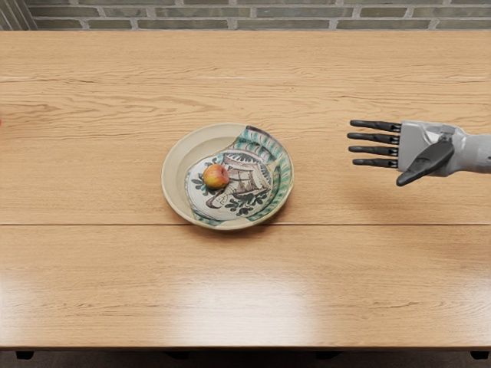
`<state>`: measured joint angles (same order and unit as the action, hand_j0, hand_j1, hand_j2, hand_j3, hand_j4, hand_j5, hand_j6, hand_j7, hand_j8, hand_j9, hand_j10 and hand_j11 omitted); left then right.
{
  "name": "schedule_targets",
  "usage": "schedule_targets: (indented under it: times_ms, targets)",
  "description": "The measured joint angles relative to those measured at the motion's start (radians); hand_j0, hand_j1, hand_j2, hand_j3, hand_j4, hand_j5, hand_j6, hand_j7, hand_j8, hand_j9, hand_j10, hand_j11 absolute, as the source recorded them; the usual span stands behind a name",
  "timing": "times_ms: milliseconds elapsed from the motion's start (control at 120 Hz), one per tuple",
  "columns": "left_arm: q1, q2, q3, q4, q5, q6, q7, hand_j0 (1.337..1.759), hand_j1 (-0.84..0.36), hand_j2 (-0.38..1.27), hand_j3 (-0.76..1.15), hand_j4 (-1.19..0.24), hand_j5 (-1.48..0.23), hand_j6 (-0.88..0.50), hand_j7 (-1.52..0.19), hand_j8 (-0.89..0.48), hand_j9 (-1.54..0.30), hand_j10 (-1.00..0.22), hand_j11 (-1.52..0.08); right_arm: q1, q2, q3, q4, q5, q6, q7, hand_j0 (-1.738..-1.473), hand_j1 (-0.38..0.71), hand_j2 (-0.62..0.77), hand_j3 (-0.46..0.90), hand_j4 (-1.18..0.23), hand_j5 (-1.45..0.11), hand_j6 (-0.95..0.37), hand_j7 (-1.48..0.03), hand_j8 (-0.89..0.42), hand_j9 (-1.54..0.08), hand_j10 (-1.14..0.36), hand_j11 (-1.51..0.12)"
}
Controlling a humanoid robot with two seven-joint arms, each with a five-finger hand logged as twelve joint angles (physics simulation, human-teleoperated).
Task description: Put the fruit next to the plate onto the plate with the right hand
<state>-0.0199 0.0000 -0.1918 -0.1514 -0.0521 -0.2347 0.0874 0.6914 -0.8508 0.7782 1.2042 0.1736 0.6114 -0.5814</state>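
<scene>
On the plate [176,164] lies round fruit [215,176]

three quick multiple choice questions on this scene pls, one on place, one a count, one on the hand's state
1. Where is the fruit? A on the plate; B beside it; C under it
2. How many fruits lie on the plate? A three; B one; C two
3. The right hand is: A shut on the fruit; B pressing the plate; C open, empty

Key: 1 A, it rests on the painted inside; 2 B, only one shows there; 3 C, it is spread, apart from the plate.
</scene>
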Motion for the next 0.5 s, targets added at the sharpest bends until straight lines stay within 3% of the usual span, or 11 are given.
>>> schedule_targets:
  times_ms: [500]
  targets:
    - [0.0, 0.0, 0.0, 0.0, 0.0, 0.0, 0.0, 1.658, 0.35, 0.0, 0.0, 0.0, 0.0, 0.0, 0.0, 0.0, 0.0, 0.0, 0.0, -0.001, -0.014, -0.001, 0.0, 0.0, 0.0, 0.0, -1.658, -0.35, 0.0, 0.0, 0.0, 0.0, 0.0, 0.0, 0.0, 0.0, 0.0, 0.0]
